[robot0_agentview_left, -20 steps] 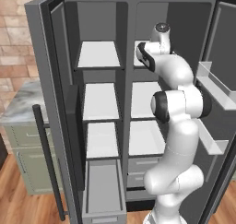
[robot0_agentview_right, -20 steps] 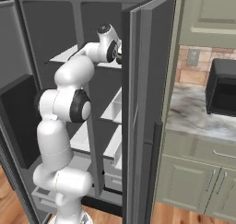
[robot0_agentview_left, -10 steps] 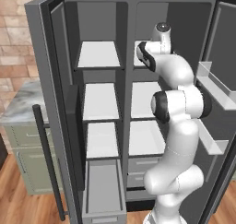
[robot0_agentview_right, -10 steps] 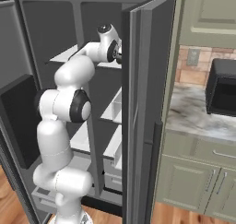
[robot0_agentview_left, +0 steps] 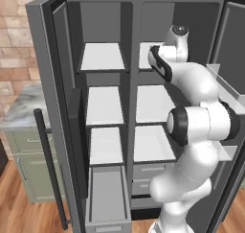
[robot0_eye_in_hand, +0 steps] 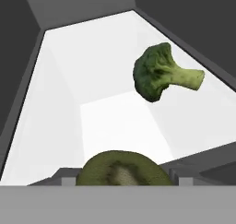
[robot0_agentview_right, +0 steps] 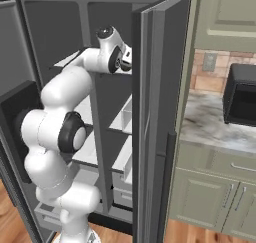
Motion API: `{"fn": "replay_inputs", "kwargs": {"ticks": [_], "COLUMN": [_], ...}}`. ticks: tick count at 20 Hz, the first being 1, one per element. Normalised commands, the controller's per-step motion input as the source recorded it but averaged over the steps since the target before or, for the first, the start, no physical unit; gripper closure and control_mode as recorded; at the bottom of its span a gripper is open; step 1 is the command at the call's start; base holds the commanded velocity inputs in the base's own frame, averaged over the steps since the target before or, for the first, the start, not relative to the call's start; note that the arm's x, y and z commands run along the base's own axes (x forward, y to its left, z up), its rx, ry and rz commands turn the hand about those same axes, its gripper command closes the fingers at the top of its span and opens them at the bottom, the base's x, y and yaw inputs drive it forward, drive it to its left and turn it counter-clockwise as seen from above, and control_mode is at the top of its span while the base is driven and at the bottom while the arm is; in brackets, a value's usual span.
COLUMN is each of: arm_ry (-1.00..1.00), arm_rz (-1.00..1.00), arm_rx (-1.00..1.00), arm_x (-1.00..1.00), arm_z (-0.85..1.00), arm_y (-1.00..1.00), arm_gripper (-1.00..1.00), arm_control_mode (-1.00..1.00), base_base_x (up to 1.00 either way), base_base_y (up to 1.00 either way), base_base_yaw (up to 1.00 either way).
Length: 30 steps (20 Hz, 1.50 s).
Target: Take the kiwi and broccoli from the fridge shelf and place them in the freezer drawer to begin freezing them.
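Note:
In the hand view the kiwi [robot0_eye_in_hand: 120, 168], a brownish-olive oval, sits at the bottom between my two finger tips, and my gripper [robot0_eye_in_hand: 122, 179] is shut on it. The broccoli [robot0_eye_in_hand: 159, 73], a bright-green floret with a pale stem, lies further back on the white fridge shelf [robot0_eye_in_hand: 92, 66], apart from the kiwi. In the left base view my arm reaches into the upper right compartment, onto that fridge shelf [robot0_agentview_left: 145, 54]. The freezer drawer [robot0_agentview_left: 107, 198] stands pulled open at the bottom left, long, narrow and grey inside.
Both fridge doors stand open: the left door [robot0_agentview_left: 50, 98] with its dark handle bar, and the right door [robot0_agentview_right: 155, 112] close beside my arm. Two shallow grey drawers [robot0_agentview_left: 146, 177] sit closed under the right shelves. A stone counter [robot0_agentview_right: 220, 129] lies to the right.
The arm has stayed reaching onto the upper right shelf. The jaws have come in from wide open and now hold the kiwi.

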Motion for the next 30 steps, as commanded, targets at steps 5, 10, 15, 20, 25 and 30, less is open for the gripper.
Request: {"fn": "replay_inputs", "kwargs": {"ticks": [5,10,15,20,25,30], "arm_ry": [-0.08,0.00,0.16,0.16,0.20,0.16], "arm_rz": [0.00,0.00,0.04,0.10,0.08,0.09], "arm_rx": [0.00,0.00,0.00,0.00,0.00,0.00], "arm_x": [-1.00,-1.00,-0.74,-0.52,-0.08,0.02], "arm_z": [-0.18,-0.05,0.00,-0.25,-0.30,-0.58], "arm_y": [0.35,0.57,0.84,0.81,0.75,0.55], "arm_gripper": [1.00,1.00,1.00,1.00,1.00,1.00], "arm_control_mode": [-1.00,-1.00,-1.00,-1.00,-1.00,-1.00], "base_base_x": [0.00,0.00,0.00,0.00,0.00,0.00], "base_base_y": [0.00,0.00,0.00,0.00,0.00,0.00], "base_base_yaw": [0.00,0.00,0.00,0.00,0.00,0.00]}}
